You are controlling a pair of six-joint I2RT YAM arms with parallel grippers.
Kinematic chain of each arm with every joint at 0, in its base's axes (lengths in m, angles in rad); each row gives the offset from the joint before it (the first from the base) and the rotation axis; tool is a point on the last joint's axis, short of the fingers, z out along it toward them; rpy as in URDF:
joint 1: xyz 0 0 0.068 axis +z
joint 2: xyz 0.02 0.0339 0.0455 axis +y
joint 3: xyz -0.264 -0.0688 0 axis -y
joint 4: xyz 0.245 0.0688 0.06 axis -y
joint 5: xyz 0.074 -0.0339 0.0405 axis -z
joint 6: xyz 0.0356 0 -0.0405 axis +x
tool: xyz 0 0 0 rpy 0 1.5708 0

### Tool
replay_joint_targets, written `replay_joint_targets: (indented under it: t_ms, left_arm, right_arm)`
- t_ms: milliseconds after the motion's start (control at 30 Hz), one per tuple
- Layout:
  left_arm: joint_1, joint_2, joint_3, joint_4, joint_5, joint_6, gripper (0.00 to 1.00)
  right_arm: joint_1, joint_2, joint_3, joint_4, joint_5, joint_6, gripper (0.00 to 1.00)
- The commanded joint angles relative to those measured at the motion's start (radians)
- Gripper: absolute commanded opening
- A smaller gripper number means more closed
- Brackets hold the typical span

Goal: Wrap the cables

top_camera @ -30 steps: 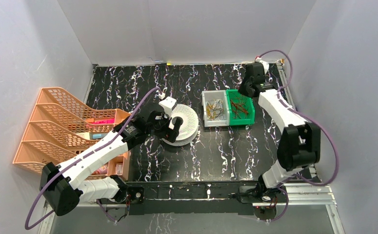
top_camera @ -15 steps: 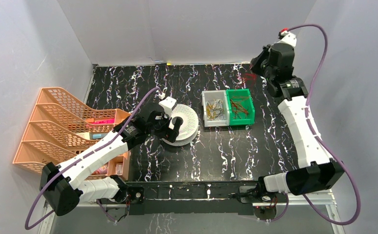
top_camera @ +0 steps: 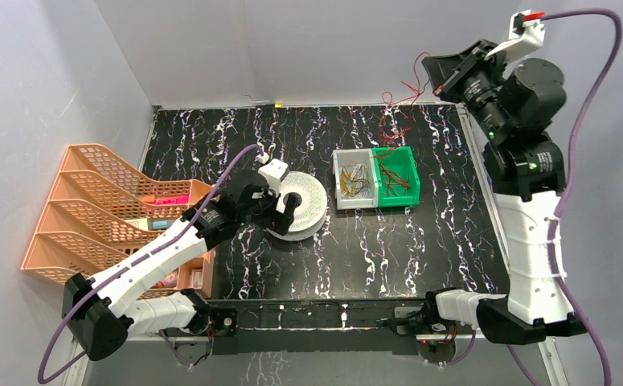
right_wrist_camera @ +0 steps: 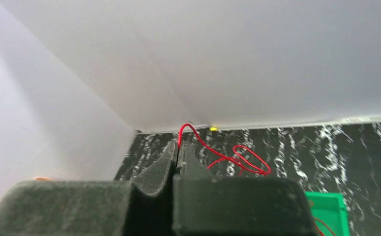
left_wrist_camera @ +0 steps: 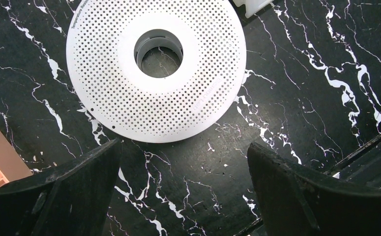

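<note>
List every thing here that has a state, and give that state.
right gripper, shut on the red wires, held high.
red wires, pinched, hanging in loose loops.
left gripper, open, over the white perforated spool.
white perforated spool, lying flat, untouched.
green bin, holding reddish wires.
white bin, holding yellowish wires.

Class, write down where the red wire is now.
In the top view, the red wire hangs at the far right, pinched in the shut jaws of the right gripper and trailing down toward the green bin.
</note>
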Motion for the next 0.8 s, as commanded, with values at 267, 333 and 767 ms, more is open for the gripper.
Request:
replay_joint_targets:
  t_ms: [267,333,767]
  left_arm:
    - [0.002,-0.1,-0.014,0.016,-0.025,-0.011,0.98]
    - [0.002,-0.115,-0.015,0.02,-0.017,-0.014,0.99]
    - [0.002,-0.182,0.24,-0.14,0.152,-0.025,0.99]
  right_arm:
    - [-0.005,-0.09,0.208,0.042,-0.314,0.116,0.0]
    - [-0.005,-0.111,0.207,0.041,-0.346,0.132,0.0]
    - [-0.006,-0.323,-0.28,0.135,-0.701,0.111,0.0]
